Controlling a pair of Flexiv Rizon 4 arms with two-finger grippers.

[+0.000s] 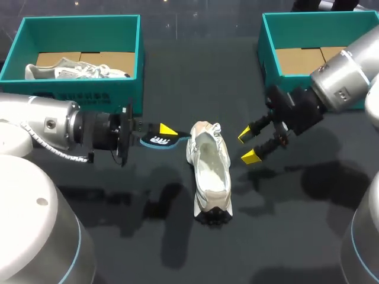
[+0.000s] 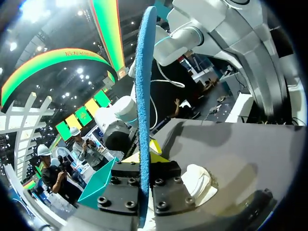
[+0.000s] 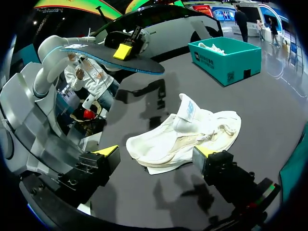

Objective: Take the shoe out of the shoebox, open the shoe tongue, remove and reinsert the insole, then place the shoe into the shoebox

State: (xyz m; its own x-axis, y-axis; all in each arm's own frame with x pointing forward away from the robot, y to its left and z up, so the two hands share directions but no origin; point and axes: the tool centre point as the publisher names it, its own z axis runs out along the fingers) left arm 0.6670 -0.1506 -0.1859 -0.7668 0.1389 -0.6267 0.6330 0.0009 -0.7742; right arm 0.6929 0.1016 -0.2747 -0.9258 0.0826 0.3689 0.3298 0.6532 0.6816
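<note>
A white shoe (image 1: pixel 208 171) lies on the dark table between my two grippers, its opening facing up and its tongue pulled back. My left gripper (image 1: pixel 164 135) is shut on a dark insole with a blue edge (image 1: pixel 157 141), held just left of the shoe and above the table. In the left wrist view the insole (image 2: pixel 144 91) stands edge-on between the fingers (image 2: pixel 155 158), with the shoe (image 2: pixel 199 180) beyond and below. My right gripper (image 1: pixel 247 146) hangs open just right of the shoe, holding nothing. In the right wrist view the shoe (image 3: pixel 192 132) lies ahead of the open fingers (image 3: pixel 108 150), and the insole (image 3: pixel 110 57) hovers farther off.
A teal shoebox (image 1: pixel 83 94) at the back left holds a second pale shoe (image 1: pixel 77 72). Another teal shoebox (image 1: pixel 269 47) stands at the back right, showing only its cardboard floor. The same left box (image 3: pixel 226 60) appears beyond the shoe in the right wrist view.
</note>
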